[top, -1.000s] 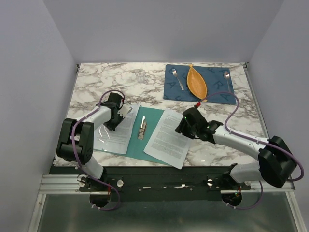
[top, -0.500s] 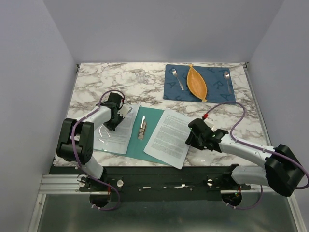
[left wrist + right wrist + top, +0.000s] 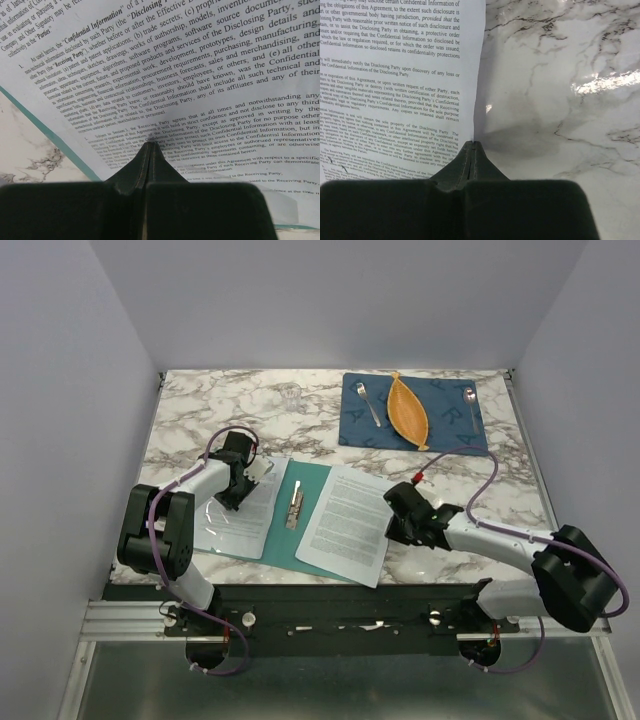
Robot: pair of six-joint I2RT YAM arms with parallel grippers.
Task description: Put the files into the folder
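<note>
The teal folder (image 3: 312, 487) lies open near the table's front, with a metal clip (image 3: 296, 508) at its middle. One of the files (image 3: 243, 508) lies on its left half. My left gripper (image 3: 236, 492) is shut, and its tips (image 3: 150, 145) press down on that printed sheet (image 3: 210, 75), holding nothing. A strip of the folder's teal edge (image 3: 47, 134) shows beside it. A second sheet (image 3: 348, 523) lies half on the folder's right half and half on the marble. My right gripper (image 3: 394, 529) is shut at this sheet's right edge (image 3: 479, 90), which meets the closed tips (image 3: 474, 144) and looks slightly lifted.
A dark blue placemat (image 3: 452, 426) at the back right carries an orange leaf-shaped dish (image 3: 407, 410) and a fork and a spoon. A small clear glass (image 3: 291, 396) stands at the back middle. Bare marble (image 3: 560, 100) lies to the right of the second sheet.
My right gripper has slid down the right sheet's edge toward the table's front and closed there; it was open before. The left arm has not moved.
</note>
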